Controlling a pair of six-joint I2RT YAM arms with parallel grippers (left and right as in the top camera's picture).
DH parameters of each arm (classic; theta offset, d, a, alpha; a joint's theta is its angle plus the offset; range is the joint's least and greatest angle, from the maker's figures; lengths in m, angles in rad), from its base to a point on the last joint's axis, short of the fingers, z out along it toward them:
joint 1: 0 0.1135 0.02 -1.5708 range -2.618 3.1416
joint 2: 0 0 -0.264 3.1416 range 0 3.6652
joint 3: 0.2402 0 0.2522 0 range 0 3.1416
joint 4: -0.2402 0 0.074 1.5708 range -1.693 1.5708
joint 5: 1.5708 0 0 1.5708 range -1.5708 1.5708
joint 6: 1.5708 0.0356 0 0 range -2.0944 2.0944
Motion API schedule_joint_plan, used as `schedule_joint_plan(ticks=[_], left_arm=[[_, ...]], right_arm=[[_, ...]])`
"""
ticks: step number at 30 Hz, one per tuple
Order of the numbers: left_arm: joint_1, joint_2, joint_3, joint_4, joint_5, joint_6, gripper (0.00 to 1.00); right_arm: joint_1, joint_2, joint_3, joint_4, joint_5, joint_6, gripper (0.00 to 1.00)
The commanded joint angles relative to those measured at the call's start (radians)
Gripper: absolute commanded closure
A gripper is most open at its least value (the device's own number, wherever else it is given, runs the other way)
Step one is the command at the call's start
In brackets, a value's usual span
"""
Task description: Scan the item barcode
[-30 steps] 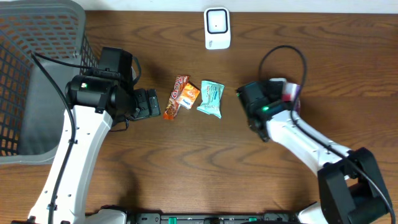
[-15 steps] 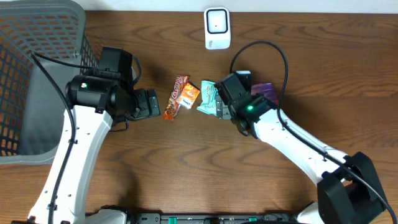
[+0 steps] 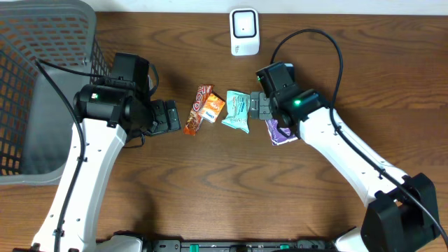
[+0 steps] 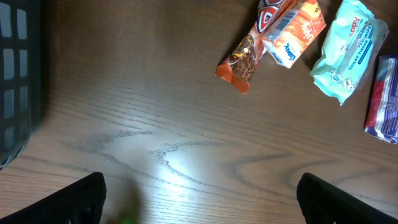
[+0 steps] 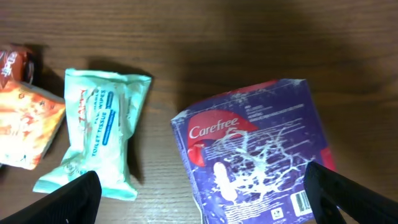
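- Near bench centre, at the right end of the row of packets: purple Carefree pack (image 3: 281,131) lying flat on the bench (image 3: 210,189), partly under the right arm (image 3: 336,147). Printed face up; barcode (image 5: 301,202) seen near one corner in the right wrist view.
- Right jaws: spread wide, holding nothing. Tips at the two lower corners of the right wrist view, purple pack lying below and between them. Contact with the pack: cannot tell.
- Left jaws: spread wide, empty, over bare wood near the brown snack bar (image 3: 198,108).
- Just left of the purple pack: teal tissue-wipes pack (image 3: 237,111), flat, a narrow strip of wood between the two.
- Further left: orange packet (image 3: 210,107), just beside the teal pack and lying against the snack bar.
- At the far edge of the bench, about midway along: white scanner (image 3: 244,31), well apart from the purple pack.
- At the far left corner: grey mesh basket (image 3: 42,70).
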Motion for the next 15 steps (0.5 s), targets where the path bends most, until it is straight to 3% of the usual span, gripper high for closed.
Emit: schedule_joint_plan(ticks=[1,8,15], left_arm=[[-0.001,0.005,0.002,-0.006,-0.006,-0.013,0.02],[-0.001,0.005,0.002,-0.005,-0.006,-0.013,0.02],[-0.001,0.005,0.002,-0.005,-0.006,-0.013,0.02]], right_arm=[[0.003,0.014,0.014,0.002,-0.06,-0.046,0.06],[0.016,0.04,-0.027,0.003,-0.033,-0.071,0.15],[0.018,0.134,-0.042,0.0,-0.02,-0.072,0.16]])
